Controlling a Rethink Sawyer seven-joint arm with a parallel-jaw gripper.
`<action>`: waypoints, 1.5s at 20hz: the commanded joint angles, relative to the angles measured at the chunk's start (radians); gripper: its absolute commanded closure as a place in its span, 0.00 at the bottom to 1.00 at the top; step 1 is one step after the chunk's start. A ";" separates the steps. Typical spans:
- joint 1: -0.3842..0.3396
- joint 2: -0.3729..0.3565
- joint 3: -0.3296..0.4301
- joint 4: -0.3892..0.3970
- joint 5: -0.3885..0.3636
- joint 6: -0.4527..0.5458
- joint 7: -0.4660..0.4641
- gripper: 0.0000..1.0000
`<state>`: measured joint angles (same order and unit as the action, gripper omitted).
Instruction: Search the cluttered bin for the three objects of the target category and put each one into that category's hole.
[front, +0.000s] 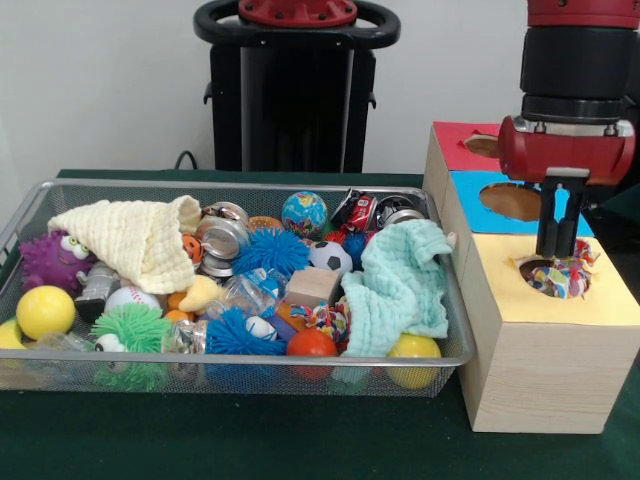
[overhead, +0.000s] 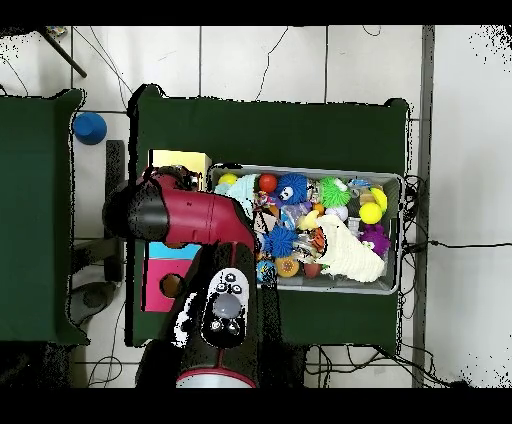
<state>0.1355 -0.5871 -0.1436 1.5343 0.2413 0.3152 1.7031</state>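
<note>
Three wooden boxes ranged in a row along one short edge of the table (front: 300, 450), just beside the cluttered bin (front: 455, 350), presumably so that each drop needs only a short carry out of the basket. Yellow-topped box (front: 610, 300) placed nearest the front-view camera, blue-topped box (front: 480, 195) behind it, red-topped box (front: 455, 140) furthest back, towards the pedestal side.

Gripper (front: 557, 245) hanging down over the hole (front: 535, 275) in the yellow top, slightly tilted, apparently to line the load up with the opening. Fingers (front: 547, 225) drawn close together, with only a narrow gap showing between them; tips right at a rope ball (front: 565, 275) sitting in the mouth of the hole, frayed multicoloured strands spilling over the rim. Touching the ball at the top, by the look of it; whether truly pinching it or already let go, cannot tell. Overhead view no help here: arm covering box and gripper alike.

Judging by this, one of the three objects at its goal, or nearly so. Another rope ball (front: 325, 320) lying in the bin near the front rim, wedged between a wooden block (front: 312, 285) and a mint cloth (front: 400, 285). Third one not made out; possibly buried under the mint cloth or the cream cloth (front: 135, 240).
</note>
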 joint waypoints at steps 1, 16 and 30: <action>-0.001 0.070 0.068 0.034 0.018 -0.074 0.214 1.00; 0.011 0.104 0.054 0.034 0.015 -0.140 0.214 1.00; 0.044 0.159 0.021 0.018 0.017 -0.184 0.222 1.00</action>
<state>0.1794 -0.4912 -0.1440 1.5340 0.2416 0.2077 1.7031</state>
